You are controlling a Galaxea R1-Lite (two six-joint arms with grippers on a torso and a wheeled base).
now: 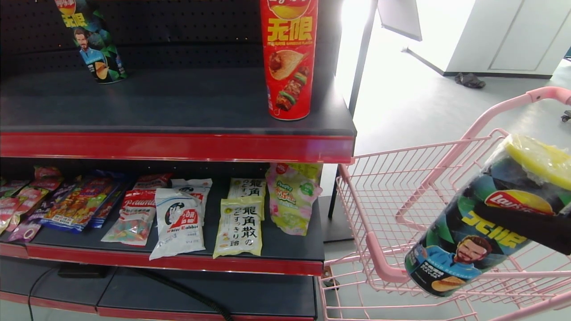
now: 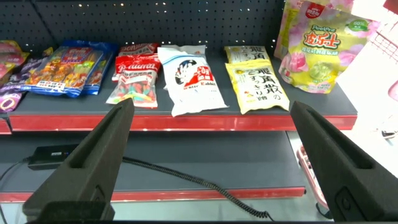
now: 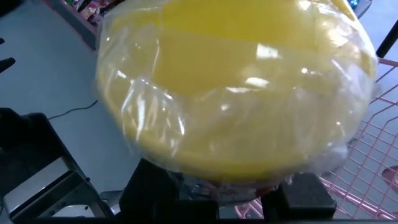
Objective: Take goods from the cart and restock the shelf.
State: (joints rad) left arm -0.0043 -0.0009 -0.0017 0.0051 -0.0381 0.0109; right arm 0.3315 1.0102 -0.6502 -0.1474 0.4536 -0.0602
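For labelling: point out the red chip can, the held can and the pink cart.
red chip can [image 1: 289, 67], head view, printed front
held can [image 1: 455, 243], head view, side wall
pink cart [image 1: 377, 256], head view, near corner rail

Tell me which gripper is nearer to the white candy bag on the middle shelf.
Left. The left gripper faces the white candy bag from in front of the shelf. The right gripper is off to the right, over the cart, holding a chip can.

Blown-out daylight on floor [image 1: 383, 102], dim shelf [image 1: 178, 104], glare on can lid [image 3: 236, 93]
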